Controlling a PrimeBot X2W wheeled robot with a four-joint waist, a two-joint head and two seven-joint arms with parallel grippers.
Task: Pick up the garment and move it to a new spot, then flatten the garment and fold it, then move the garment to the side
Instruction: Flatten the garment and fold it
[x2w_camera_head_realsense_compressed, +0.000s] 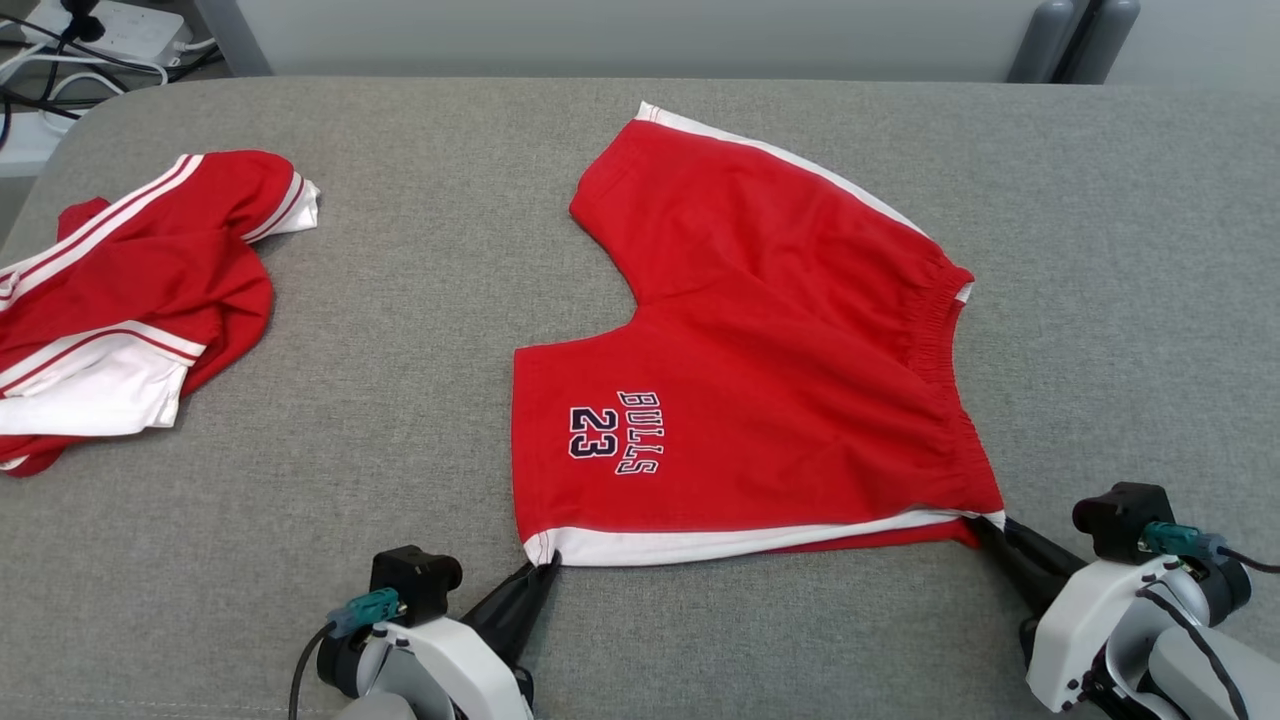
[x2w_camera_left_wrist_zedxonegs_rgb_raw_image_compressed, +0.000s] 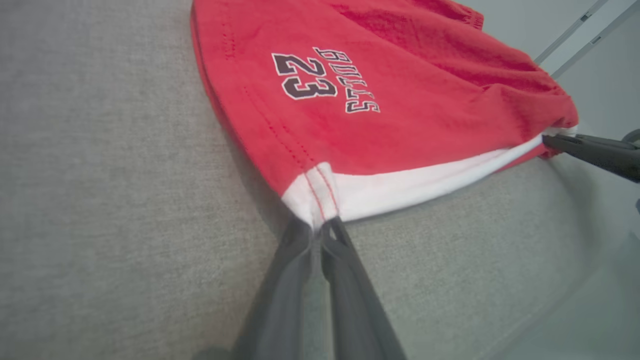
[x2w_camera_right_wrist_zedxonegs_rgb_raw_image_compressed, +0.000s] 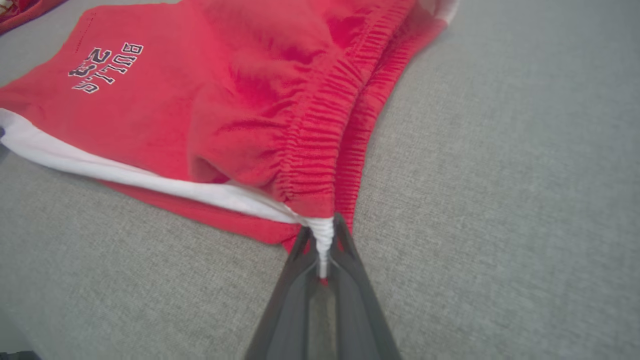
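Garments on your bench (x2w_camera_head_realsense_compressed: 400, 300): two. Left gripper (x2w_camera_head_realsense_compressed: 550, 568) and right gripper (x2w_camera_head_realsense_compressed: 980, 528) each pinch a near corner of the red shorts (x2w_camera_head_realsense_compressed: 760, 380); the other garment (x2w_camera_head_realsense_compressed: 130, 290) lies left.

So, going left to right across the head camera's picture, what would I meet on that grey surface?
Crumpled red-and-white garment → left pincer → red Bulls shorts → right pincer.

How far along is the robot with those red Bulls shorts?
Looks done: the red shorts lie spread flat on the grey surface. In hand: left gripper pinches the hem corner, right gripper the waistband corner. Left: folding, then moving aside.
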